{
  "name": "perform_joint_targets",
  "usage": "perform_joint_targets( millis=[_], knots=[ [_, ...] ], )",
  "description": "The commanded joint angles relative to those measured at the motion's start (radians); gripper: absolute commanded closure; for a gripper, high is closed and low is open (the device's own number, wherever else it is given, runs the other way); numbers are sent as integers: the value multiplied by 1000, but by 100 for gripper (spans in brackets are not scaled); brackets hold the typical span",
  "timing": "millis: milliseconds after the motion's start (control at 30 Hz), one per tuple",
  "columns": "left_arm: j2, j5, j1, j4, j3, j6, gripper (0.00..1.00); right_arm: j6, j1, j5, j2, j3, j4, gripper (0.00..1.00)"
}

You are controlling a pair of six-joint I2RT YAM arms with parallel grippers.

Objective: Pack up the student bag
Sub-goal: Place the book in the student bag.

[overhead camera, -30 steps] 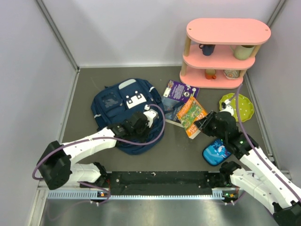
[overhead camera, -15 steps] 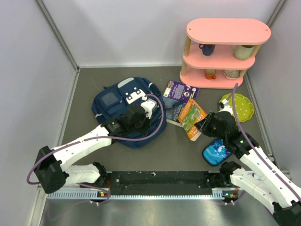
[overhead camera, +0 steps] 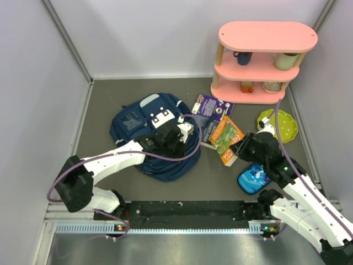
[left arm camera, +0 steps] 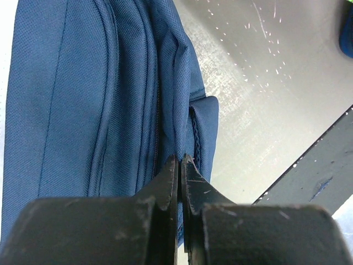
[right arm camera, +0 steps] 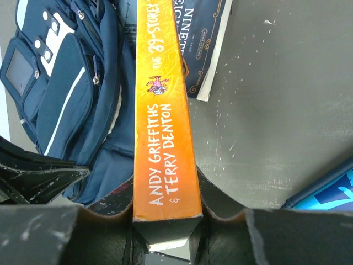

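Student bag [overhead camera: 129, 122], partly under left gripper [left arm camera: 180, 161]

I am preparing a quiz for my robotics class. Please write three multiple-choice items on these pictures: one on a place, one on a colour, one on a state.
1. Where does the pink three-tier shelf stand?
A. at the far right of the table
B. at the near left
C. between the arm bases

2. What colour is the spine of the book held in the right gripper?
A. green
B. orange
C. white

3. How is the left gripper?
A. wide open
B. shut on a mug
C. shut on the navy blue fabric backpack

Answers: 1 A, it stands at the back right; 2 B, the right wrist view shows orange; 3 C, it pinches a fabric fold.
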Motion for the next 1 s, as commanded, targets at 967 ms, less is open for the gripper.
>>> perform_joint_targets(
  millis=[967],
  knots=[
    [22, 116, 6, 133, 14, -58, 92, 2, -11, 11, -28, 79, 55, 100]
  ],
)
